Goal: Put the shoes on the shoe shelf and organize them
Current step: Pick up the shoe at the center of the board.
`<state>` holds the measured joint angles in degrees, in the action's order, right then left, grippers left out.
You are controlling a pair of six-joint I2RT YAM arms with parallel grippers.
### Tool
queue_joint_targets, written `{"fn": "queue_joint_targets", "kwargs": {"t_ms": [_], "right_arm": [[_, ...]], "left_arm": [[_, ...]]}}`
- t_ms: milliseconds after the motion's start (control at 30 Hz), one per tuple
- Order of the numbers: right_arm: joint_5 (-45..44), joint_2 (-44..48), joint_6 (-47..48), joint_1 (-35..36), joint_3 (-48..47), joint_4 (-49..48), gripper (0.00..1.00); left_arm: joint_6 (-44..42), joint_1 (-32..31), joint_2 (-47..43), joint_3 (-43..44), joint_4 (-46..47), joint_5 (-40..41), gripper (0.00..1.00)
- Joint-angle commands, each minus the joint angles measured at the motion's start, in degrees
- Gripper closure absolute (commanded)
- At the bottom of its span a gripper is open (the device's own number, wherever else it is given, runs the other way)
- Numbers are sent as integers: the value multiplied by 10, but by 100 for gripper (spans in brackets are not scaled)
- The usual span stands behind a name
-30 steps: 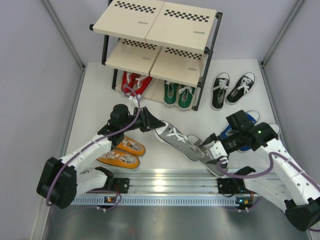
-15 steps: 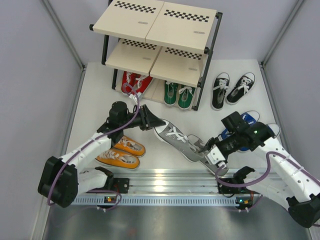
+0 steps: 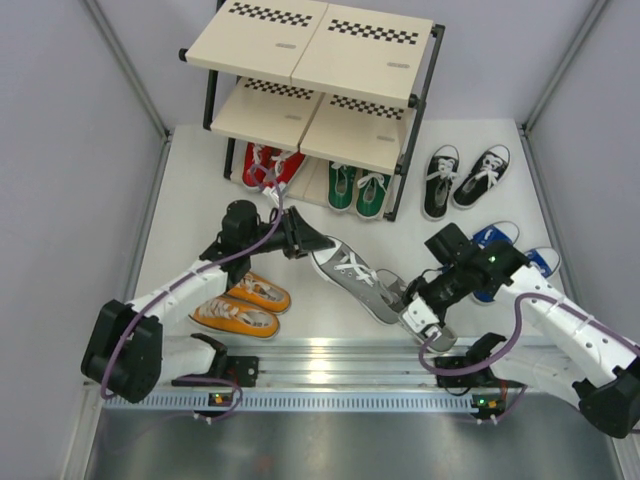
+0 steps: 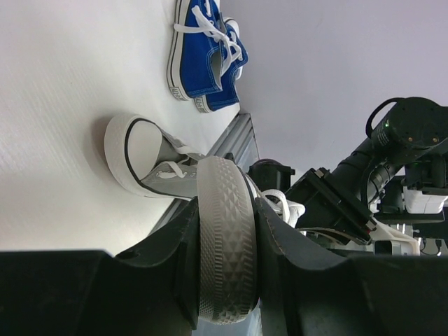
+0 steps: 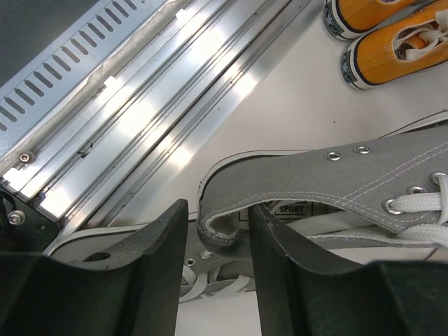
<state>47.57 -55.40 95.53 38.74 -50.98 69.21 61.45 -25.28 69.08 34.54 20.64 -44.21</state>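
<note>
Grey shoe (image 3: 355,278): held at one end, not yet shelved. Left gripper (image 3: 305,243) clamped on its toe cap; right gripper (image 3: 405,298) straddles the heel collar, still closing. Next move, likely: hand-over from left gripper to right.

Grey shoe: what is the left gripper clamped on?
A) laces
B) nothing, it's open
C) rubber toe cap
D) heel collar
C: in the left wrist view, the left gripper has its fingers pressed on both sides of the grey shoe, at its textured rubber toe cap.
</note>
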Motion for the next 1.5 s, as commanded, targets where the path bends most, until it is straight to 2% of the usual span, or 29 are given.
{"fn": "queue_joint_targets", "kwargs": {"t_ms": [0, 200, 367, 467, 500, 567, 667, 700, 800, 833, 900, 933, 967, 1067, 1167, 1367, 1467], "right_arm": [[-20, -5, 15, 19, 11, -21, 61], [-7, -3, 12, 27, 10, -16, 80], [-5, -1, -20, 27, -19, 1, 84], [2, -9, -52, 27, -53, 22, 90], [5, -9, -62, 27, -60, 24, 100], [13, -4, -90, 27, -74, 18, 100], [18, -5, -104, 27, -87, 22, 100], [18, -6, -110, 27, -95, 22, 100], [14, -7, -146, 27, -111, 9, 100], [13, -7, -166, 27, -125, 8, 100], [9, -8, -186, 26, -149, 9, 100], [9, -9, -191, 26, -158, 11, 100], [6, -10, -198, 25, -166, 12, 100], [0, -11, -224, 21, -198, 12, 100], [-2, -15, -246, 17, -222, 5, 100], [-29, -30, -278, 14, -269, -11, 100], [-48, -38, -293, 16, -288, -21, 100]], "left_arm": [[72, 0, -4, 22, 109, -47, 100], [73, 0, 2, 25, 116, -39, 100], [61, 0, 2, 22, 117, -27, 100], [48, 1, -1, 13, 114, -19, 100], [44, 1, -2, 6, 111, -12, 100], [33, 1, -4, 0, 103, -7, 100], [23, 1, -4, -8, 98, 2, 93], [17, 1, -4, -8, 87, 3, 83], [-11, 1, -7, 0, 63, 12, 66], [-27, 1, -10, 10, 39, 21, 51], [-48, 1, -23, 22, 11, 32, 38], [-75, 1, -29, 36, -25, 43, 26], [-90, 1, -35, 44, -43, 64, 22], [-149, 1, -67, 75, -113, 121, 12], [-200, 1, -101, 90, -172, 165, 7], [-302, 1, -157, 125, -303, 293, 6], [-347, 1, -195, 122, -331, 341, 6]]}}
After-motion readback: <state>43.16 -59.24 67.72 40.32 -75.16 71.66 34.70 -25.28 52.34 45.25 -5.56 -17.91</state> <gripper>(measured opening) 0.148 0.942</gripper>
